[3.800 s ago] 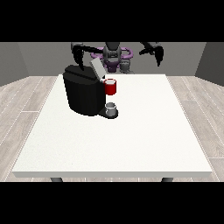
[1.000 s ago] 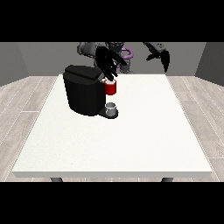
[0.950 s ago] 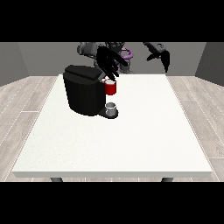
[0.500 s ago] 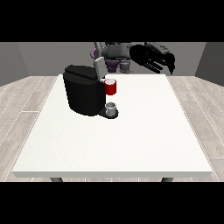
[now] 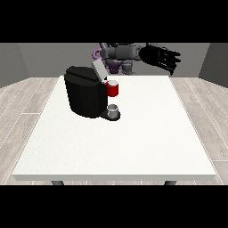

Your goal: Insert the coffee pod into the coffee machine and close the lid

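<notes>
Tabletop [image 5: 133,147]: large, white.

Coffee machine [image 5: 84,91]: black, far left part of the tabletop. Lid [image 5: 99,70]: pale grey flap, tilted up and open at the machine's top right edge. A red thing at the machine [image 5: 113,89] sits at its right front. Below it, a small grey cup-like thing [image 5: 113,110] stands on the machine's base; it is not the coffee pod, and what it holds cannot be told.

Hand at the view's right [image 5: 161,58]: raised above the far edge, well apart from the machine, fingers spread fairly straight, holding nothing. The other hand does not show.

Risks, as judged: the lid, still up, could get knocked before it is shut over the pod seated in the red holder; a reach from the right could clip the grey thing off the base.
</notes>
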`<state>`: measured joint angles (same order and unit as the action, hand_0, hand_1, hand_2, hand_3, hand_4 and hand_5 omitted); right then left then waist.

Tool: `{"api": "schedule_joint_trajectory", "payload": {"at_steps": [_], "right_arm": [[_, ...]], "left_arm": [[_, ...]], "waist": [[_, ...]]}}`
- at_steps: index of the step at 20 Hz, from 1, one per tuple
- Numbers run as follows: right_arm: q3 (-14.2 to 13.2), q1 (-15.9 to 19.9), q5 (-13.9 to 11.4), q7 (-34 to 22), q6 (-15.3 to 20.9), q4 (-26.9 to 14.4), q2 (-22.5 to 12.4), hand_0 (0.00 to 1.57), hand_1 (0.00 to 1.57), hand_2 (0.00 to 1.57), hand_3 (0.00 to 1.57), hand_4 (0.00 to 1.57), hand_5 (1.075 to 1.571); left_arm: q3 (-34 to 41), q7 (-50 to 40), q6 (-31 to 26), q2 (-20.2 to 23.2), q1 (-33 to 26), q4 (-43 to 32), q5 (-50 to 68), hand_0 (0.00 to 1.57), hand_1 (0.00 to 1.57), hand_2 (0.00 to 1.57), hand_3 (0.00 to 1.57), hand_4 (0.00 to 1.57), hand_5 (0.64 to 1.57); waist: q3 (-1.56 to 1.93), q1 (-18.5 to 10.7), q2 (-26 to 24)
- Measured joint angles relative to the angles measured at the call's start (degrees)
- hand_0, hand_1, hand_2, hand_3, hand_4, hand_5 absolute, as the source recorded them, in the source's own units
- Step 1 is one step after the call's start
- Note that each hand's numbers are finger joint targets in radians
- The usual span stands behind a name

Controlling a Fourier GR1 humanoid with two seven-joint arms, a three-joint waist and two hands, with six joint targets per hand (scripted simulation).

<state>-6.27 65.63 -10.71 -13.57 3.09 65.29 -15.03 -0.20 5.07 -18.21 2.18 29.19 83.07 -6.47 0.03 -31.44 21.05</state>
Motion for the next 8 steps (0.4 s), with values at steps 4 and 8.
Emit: {"api": "schedule_joint_trajectory", "payload": {"at_steps": [4, 8], "right_arm": [[1.83, -1.71, 0.39, 4.16, 0.13, -0.66, 3.90, 0.00, 0.00, 0.00, 0.00, 0.22, 1.571], [4.40, -5.48, 1.08, 8.21, -0.54, -0.06, 8.34, 0.00, 0.00, 0.00, 0.00, 0.26, 1.571]], "left_arm": [[0.41, -0.53, 0.69, -0.21, -2.61, 0.21, 0.15, 0.00, 0.00, 0.00, 0.00, 0.27, 1.571], [1.79, 0.12, 1.27, 0.29, -6.64, -0.33, 0.57, 0.00, 0.00, 0.00, 0.00, 0.27, 1.571]], "waist": [[-0.02, 2.51, -2.69], [-0.03, 6.17, -6.46]]}}
